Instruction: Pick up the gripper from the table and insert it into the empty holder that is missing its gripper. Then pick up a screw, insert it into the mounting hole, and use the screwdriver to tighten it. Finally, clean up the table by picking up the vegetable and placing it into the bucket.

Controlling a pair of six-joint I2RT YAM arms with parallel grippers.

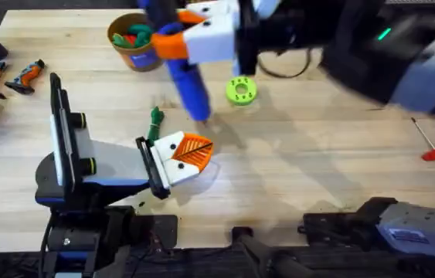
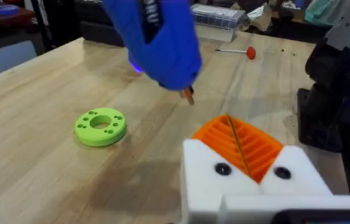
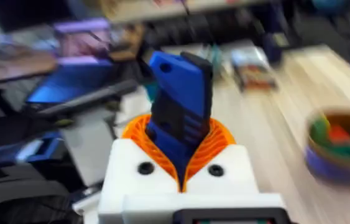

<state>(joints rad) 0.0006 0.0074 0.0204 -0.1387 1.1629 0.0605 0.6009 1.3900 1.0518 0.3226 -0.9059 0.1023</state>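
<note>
Right gripper (image 3: 181, 171) fingers clamped on blue plastic electric screwdriver (image 1: 186, 77), tip down. Left gripper (image 1: 186, 154) fingers closed, apparently empty. Slim dark-green toy vegetable (image 1: 155, 120) lies on worktop just beyond left fingers. Keep bit vertical, carry screwdriver to right side of table.

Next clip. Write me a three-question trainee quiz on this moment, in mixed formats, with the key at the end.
1. True or false: the dark-green vegetable already lies in the bucket.
2. What does the right tool clamp? A) a red-handled pin B) the blue screwdriver C) a lime disc
3. In the overhead view, which arm's tool sits nearer the vegetable?

Key: 1 false, it lies on the table; 2 B; 3 the left tool.
</note>
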